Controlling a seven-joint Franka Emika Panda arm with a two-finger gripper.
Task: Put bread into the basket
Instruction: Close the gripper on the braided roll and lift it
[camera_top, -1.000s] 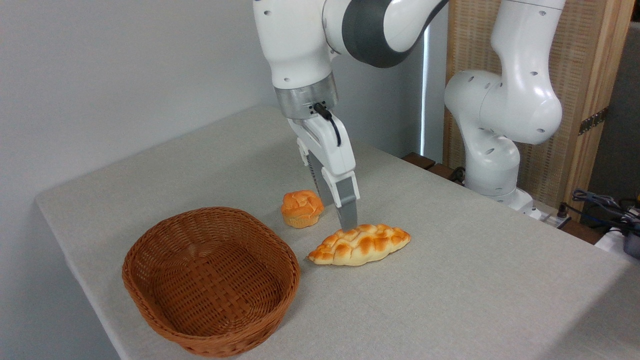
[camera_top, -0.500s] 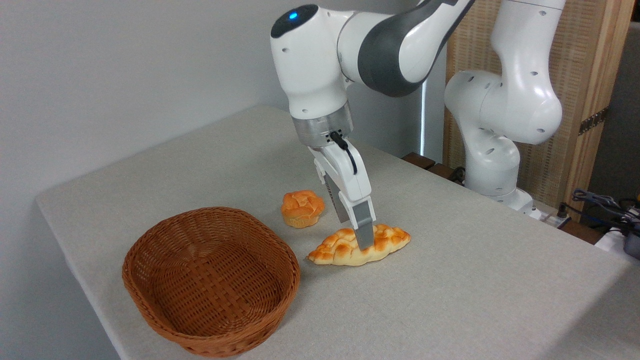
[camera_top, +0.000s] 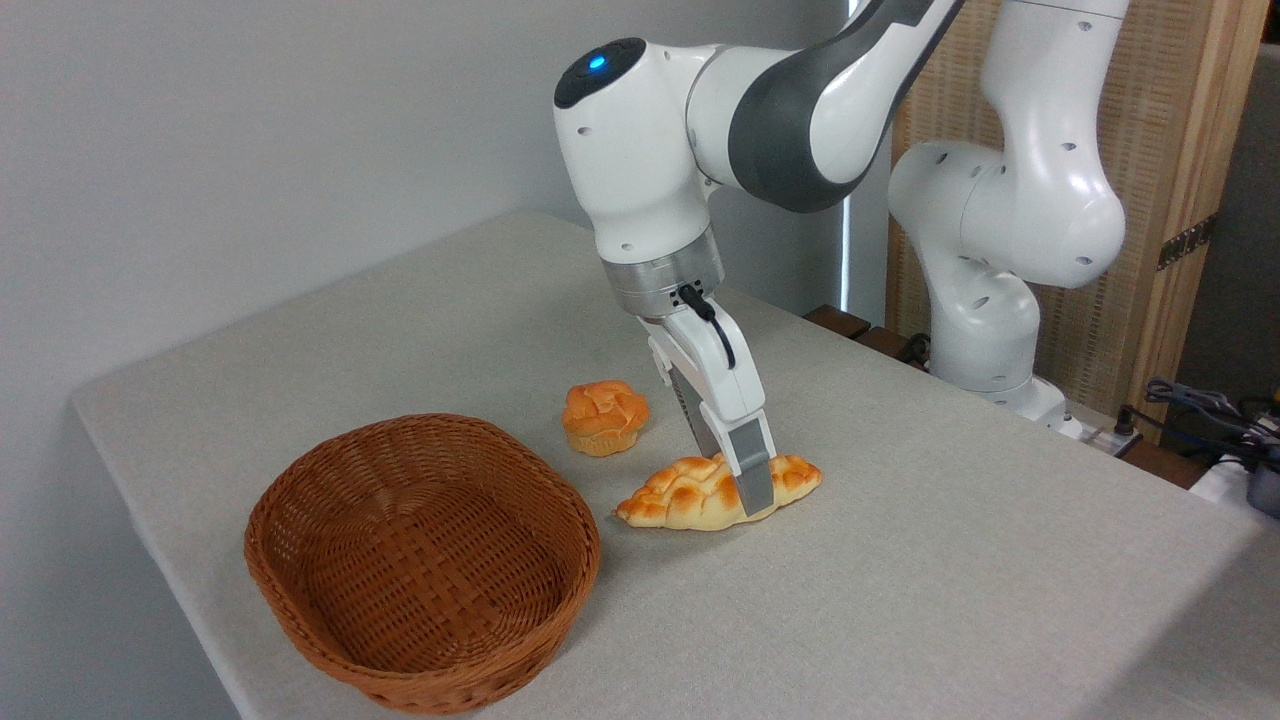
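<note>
Your pincer (camera_top: 748, 482) straddles the braided, glossy bread (camera_top: 700, 492) at centre, grip unclear | woven wicker basket (camera_top: 300, 580) lower left

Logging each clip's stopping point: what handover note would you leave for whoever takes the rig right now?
End effector: down at the braided loaf, near finger in front of it, far finger behind; grip not confirmed.
Loaf: on the table, right of the wicker basket, not lifted.
Basket holds nothing. Small orange bun sits apart behind; leave it.
Done: approach.
Left: close, lift, carry left, release in basket.
</note>
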